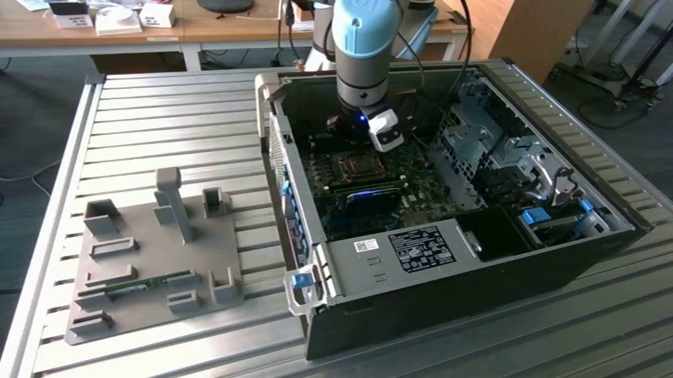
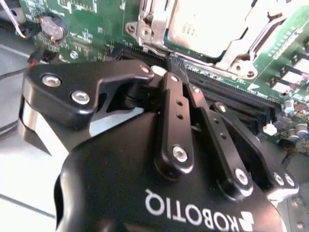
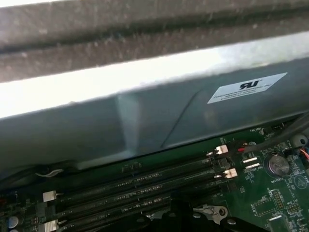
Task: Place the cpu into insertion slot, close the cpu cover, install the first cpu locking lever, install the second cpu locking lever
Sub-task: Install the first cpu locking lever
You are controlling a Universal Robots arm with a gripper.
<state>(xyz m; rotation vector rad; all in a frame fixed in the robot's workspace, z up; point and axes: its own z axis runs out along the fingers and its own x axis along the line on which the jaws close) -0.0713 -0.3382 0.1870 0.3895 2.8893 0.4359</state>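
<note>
The hand (image 2: 175,65) is down inside the computer case (image 1: 442,291), which sits on the worktop (image 1: 158,118). In the second wrist view its two black fingers (image 2: 170,104) are pressed together, and I see nothing held between them. Their tips sit right over the long black memory slots (image 2: 231,92).

Just past the memory slots, on the side away from the hand, is the cpu (image 2: 207,19). Its shiny silver top faces up. It looks like it lies flat in the insertion slot (image 1: 355,166). The cpu cover (image 2: 236,48) looks like it is down around the cpu, with the silver top showing through its window. A thin metal locking lever (image 2: 270,29) runs along one side of the cover. I cannot tell if it is hooked down. The fingertips are near the cover's edge that is closest to the memory slots, but I cannot tell if they touch it.

I think the cpu is very light, flat and stiff. It would break easily, so it should be held only by its side edges. The cover is thin, stiff metal that swings on a hinge, so a soft push on its flat frame should do. The lever looks like a thin, springy, smooth wire. It could slip off the fingers, so the best place to push is its bent end, not its middle. The green board (image 2: 82,19) around the memory slots has many tiny parts that a bump could hurt.
</note>
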